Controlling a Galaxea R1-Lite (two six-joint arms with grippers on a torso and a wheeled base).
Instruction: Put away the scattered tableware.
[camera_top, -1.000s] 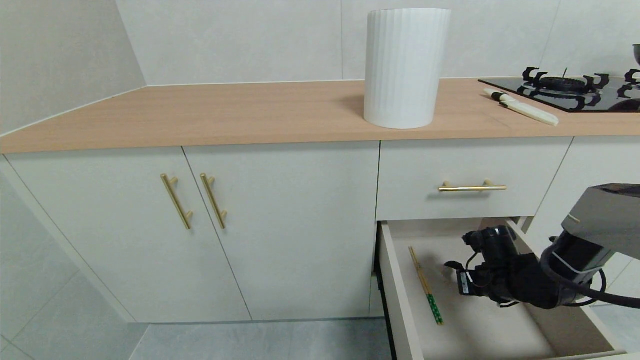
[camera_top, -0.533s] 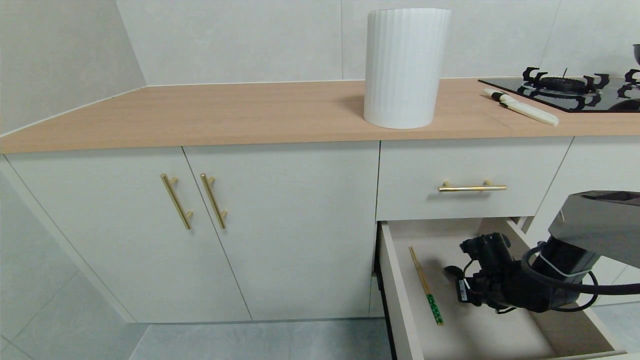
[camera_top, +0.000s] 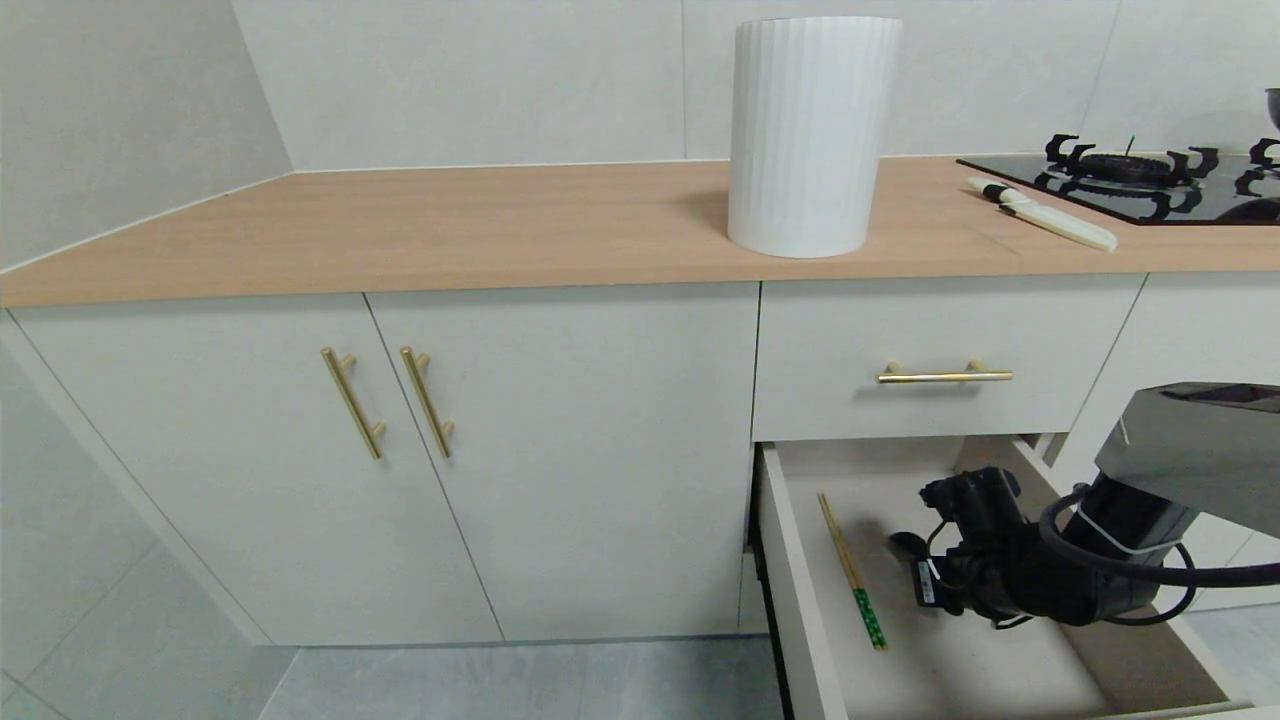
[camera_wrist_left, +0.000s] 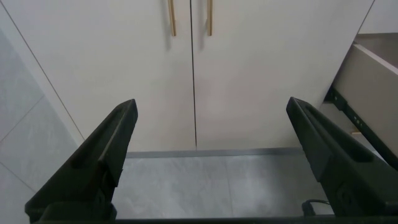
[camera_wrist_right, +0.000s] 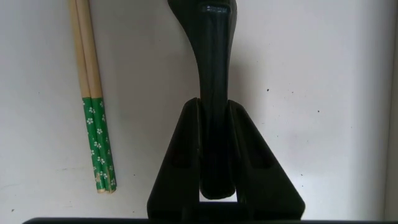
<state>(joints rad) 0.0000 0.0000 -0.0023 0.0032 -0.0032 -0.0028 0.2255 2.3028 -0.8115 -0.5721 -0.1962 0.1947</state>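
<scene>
My right gripper (camera_top: 928, 562) hangs low inside the open drawer (camera_top: 792, 590), shut on the handle of a black spoon (camera_top: 905, 543). In the right wrist view the spoon (camera_wrist_right: 211, 74) runs out between the fingers (camera_wrist_right: 186, 134) over the drawer's pale floor. A pair of wooden chopsticks (camera_top: 852, 585) with green patterned ends lies on the drawer floor beside the spoon, apart from it; the right wrist view shows the chopsticks (camera_wrist_right: 93, 106) too. My left gripper (camera_wrist_left: 211, 107) is open and holds nothing, low in front of the closed cabinet doors (camera_wrist_left: 193, 68).
On the wooden counter (camera_top: 450, 225) stand a tall white ribbed container (camera_top: 810, 135) and a white knife (camera_top: 1040, 213) next to the black gas hob (camera_top: 1130, 180). A closed drawer with a gold handle (camera_top: 945, 376) sits just above the open one.
My right gripper has sunk a little deeper into the drawer with the spoon in it. The chopsticks have not moved.
</scene>
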